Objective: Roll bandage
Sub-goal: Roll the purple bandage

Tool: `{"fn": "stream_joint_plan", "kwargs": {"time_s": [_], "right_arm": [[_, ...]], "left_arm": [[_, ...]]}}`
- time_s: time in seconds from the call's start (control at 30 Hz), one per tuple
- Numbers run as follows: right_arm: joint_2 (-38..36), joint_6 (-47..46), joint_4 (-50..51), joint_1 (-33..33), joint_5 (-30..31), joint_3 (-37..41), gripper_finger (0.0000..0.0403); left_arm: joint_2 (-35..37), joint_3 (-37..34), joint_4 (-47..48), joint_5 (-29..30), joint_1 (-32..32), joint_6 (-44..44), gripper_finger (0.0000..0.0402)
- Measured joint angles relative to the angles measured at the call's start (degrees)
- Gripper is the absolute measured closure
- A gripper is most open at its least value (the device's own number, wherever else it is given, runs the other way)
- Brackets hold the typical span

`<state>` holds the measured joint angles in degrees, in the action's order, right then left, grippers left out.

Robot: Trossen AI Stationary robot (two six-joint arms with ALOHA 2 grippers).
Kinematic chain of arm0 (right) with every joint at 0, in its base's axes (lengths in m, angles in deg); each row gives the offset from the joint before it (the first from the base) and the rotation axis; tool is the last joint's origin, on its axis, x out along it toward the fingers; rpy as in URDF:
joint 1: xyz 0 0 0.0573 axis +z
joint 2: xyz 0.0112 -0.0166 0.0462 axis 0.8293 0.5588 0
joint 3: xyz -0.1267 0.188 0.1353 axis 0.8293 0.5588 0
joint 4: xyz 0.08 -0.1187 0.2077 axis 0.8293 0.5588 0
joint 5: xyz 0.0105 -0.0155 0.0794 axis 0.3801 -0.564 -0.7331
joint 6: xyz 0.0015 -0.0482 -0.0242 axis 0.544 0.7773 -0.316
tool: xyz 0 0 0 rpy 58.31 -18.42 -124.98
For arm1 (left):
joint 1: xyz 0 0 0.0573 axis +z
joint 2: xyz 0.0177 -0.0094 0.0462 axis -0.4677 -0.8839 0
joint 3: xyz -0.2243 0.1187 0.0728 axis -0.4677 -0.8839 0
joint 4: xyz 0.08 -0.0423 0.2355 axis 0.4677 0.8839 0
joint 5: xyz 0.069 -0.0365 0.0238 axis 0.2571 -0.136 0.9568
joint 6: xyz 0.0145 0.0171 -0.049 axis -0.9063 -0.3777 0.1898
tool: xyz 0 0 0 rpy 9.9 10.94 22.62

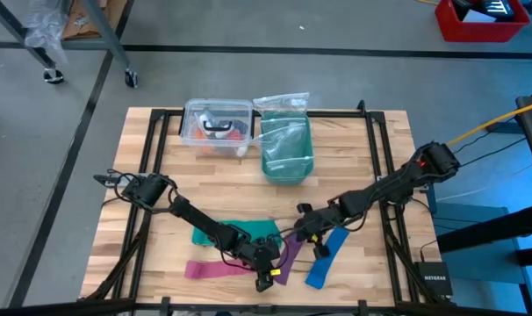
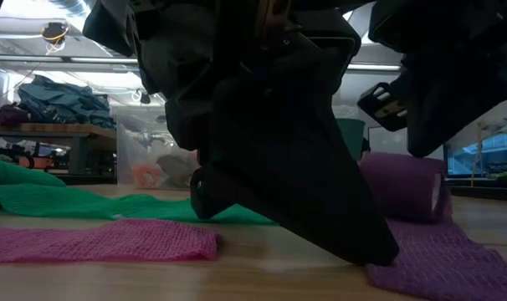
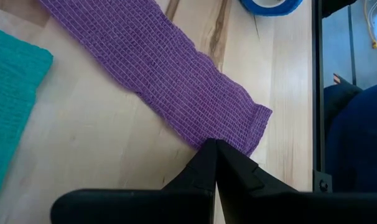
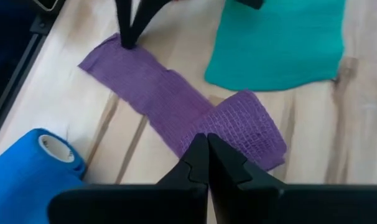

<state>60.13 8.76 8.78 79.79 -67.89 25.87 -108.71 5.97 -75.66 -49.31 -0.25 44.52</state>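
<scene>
The purple bandage [image 1: 288,256] lies on the table near its front edge. Its far end is wound into a small roll [image 4: 247,124] and the rest lies flat as a strip [image 3: 157,68]. My left gripper [image 3: 214,144] is shut, its tips on the strip's free near end. My right gripper [image 4: 203,138] is shut, its tips above the roll. The roll also shows in the low view [image 2: 404,188]. My left gripper presses its shut fingertips down on the strip's free end [image 3: 241,127], close to the end edge, coming from above at a slant. The strip lies flat on the table under them. My right gripper has its shut fingertips above the roll. It comes from above at a slant, and the roll rests on the table.
A blue roll [image 1: 326,259] lies just right of the bandage, a pink strip [image 1: 212,269] to its left, and a teal cloth [image 1: 240,233] behind it. A clear box [image 1: 218,125] and a teal tub with a bag [image 1: 286,140] stand at the far edge.
</scene>
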Motion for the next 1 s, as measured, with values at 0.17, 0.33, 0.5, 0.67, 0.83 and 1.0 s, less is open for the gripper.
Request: {"fn": "stream_joint_plan", "kwargs": {"time_s": [0.17,0.33,0.5,0.67,0.83,1.0], "right_arm": [[0.9,0.1,0.5,1.5,-0.1,-1.1,0.0401],[0.9,0.0,-0.1,1.5,-0.1,-1.2,0.0401],[0.9,0.0,-2.2,1.5,-0.1,-1.2,0.0401],[0.9,0.1,-4.0,1.5,-0.7,-1.7,0.0401],[0.2,5.2,-3.9,1.3,-0.6,-5.1,0.0401],[0.0,11.9,4.4,1.3,0.2,-11.6,0.0401]], "left_arm": [[0.0,0.0,0.0,0.0,0.0,0.0,0.0401],[0.1,0.0,0.0,0.2,0.2,0.0,0.0401],[0.6,-0.1,0.0,0.1,1.3,-1.3,0.0401],[0.7,-0.1,0.0,-0.3,2.2,-1.3,0.0401],[1.0,-0.1,0.1,-1.1,1.9,-1.0,0.0401],[1.3,-0.2,0.1,-1.1,1.5,-1.7,0.0401]]}}
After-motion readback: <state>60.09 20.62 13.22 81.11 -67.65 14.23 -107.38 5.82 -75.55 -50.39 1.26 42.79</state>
